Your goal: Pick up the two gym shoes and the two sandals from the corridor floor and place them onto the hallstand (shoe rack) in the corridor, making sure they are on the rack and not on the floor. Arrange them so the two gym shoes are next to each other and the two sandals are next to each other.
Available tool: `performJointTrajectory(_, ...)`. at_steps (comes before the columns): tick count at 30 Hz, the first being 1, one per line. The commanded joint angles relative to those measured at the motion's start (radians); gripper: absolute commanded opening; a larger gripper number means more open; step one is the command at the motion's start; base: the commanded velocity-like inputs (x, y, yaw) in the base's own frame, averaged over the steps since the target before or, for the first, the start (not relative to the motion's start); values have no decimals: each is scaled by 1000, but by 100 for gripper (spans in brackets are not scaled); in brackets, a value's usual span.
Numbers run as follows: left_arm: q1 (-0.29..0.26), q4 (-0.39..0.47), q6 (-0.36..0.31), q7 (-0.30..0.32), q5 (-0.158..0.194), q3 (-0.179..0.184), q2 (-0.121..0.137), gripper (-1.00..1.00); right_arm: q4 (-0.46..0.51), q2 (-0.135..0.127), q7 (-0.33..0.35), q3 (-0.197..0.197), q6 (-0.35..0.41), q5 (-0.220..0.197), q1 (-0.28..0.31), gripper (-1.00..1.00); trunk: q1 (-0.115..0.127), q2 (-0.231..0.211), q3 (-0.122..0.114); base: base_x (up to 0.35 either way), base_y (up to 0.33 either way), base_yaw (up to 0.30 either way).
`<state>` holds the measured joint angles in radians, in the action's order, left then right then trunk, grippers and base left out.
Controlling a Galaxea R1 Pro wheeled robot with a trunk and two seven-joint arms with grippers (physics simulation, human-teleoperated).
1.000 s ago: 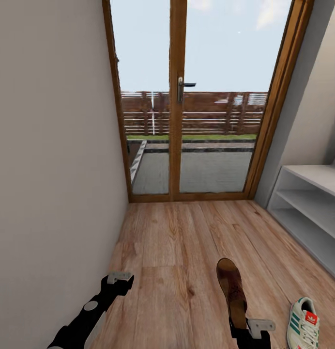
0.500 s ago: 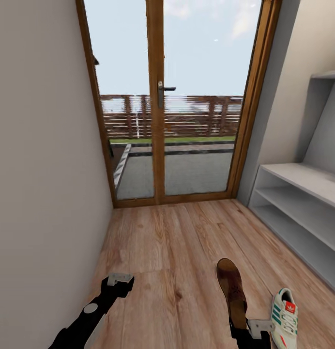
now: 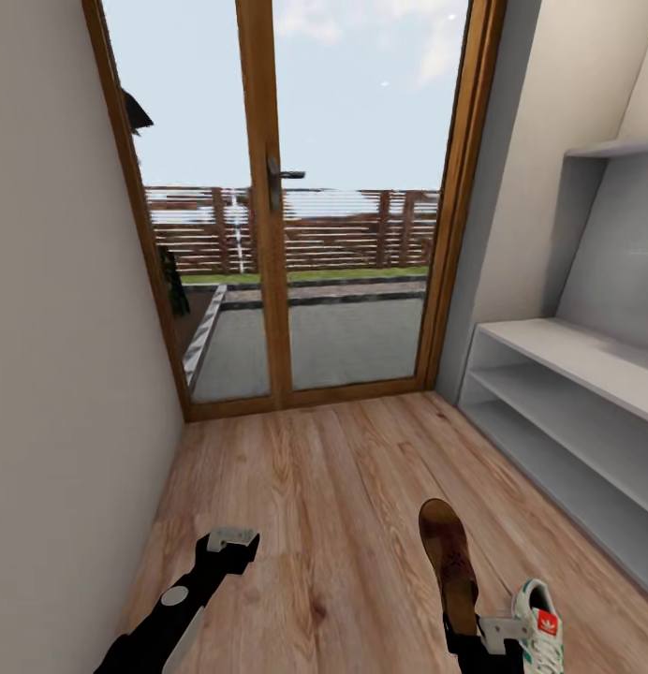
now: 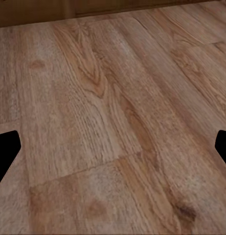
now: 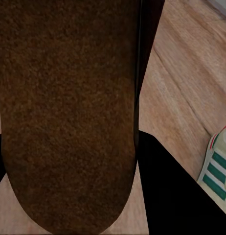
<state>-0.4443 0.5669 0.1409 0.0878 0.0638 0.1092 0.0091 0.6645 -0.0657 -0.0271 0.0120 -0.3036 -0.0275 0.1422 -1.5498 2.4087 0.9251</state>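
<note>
Scene: We stand in a narrow corridor facing a wood-framed glass door point(image 3: 287, 234) at 12 o'clock, with a fence and sky beyond it.

Corridor floor point(image 3: 333, 496): Light brown planks with clear grain run from the door threshold down to our arms.

Hallstand point(image 3: 567, 393): The light-grey unit lines the wall from 2 to 4 o'clock; its bench top and the two open low shelves under it carry no shoes that we can see.

Sandal point(image 3: 450, 566): At 5 o'clock in our head view, one dark brown sandal with a mottled reddish footbed points toward the door, its heel end gripped in our right gripper point(image 3: 478, 641). Our right wrist camera sees its brown surface point(image 5: 69, 112) close up, with a dark finger beside it.

Right gripper fingers: Closed on the sandal's heel end, holding it above the planks.

Gym shoe point(image 3: 537, 637): One white sneaker with teal stripes and an orange-red tongue patch lies on the floor just beside our right gripper, toward 4 o'clock; its striped side point(image 5: 215, 169) also shows at the edge of the right wrist picture.

Left gripper point(image 3: 232, 536): At 7 o'clock, hanging over bare floor, well apart from both shoes.

Left gripper fingers: Spread wide, nothing between them; our left wrist camera shows dark fingertips point(image 4: 5, 152) at opposite edges over plain planks point(image 4: 113, 122).
</note>
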Motion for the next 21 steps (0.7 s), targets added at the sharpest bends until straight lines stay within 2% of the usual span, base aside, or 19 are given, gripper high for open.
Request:
performJointTrajectory(1, -1, -1, 3, 0, 7, 4, 1, 100, 0, 0, -2, -2, -2, -6, 1, -100, 0, 0, 1, 332, 8, -8)
performJointTrajectory(6, 0, -1, 3, 1, 7, 3, 8, 100, 0, 1, -2, -3, -2, -5, 1, -100, 0, 0, 1, 177, 26, -66)
performJointTrajectory(14, 2, 1, 2, 1, 5, 2, 13, 100, 7, 1, -2, -3, -2, -5, 1, -100, 0, 0, 10, 18, 3, -119)
performJointTrajectory(21, 41, 12, 4, 0, 6, -2, 15, 100, 9, 1, -2, -3, -2, -5, 1, -100, 0, 0, 21, 2, 0, -22)
